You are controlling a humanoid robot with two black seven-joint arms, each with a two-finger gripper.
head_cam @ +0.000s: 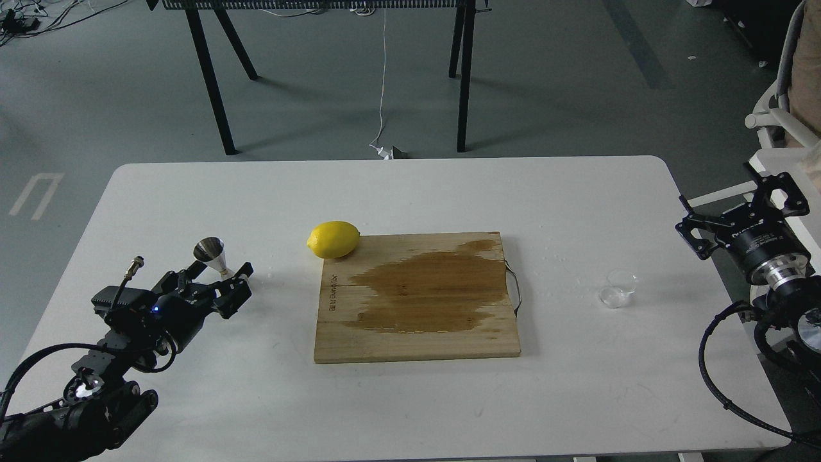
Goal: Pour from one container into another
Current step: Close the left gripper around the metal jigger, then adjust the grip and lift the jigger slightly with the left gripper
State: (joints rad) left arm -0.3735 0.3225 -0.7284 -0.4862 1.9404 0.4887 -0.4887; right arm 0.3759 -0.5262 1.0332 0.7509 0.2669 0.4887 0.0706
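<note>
The steel jigger (210, 251) stands upright on the white table (410, 192), left of the lemon. My left gripper (215, 277) is open and right at the jigger's lower cone, one finger on each side, hiding its base. The clear cup (619, 289) sits on the table to the right of the cutting board, with a little clear liquid at its bottom. Beyond the table's right edge my right gripper (737, 197) is open, well apart from the cup, holding nothing.
A wooden cutting board (417, 298) with a large wet stain lies mid-table, a wire loop on its right edge. A yellow lemon (333, 239) rests at the board's far left corner. Small droplets dot the table near the cup.
</note>
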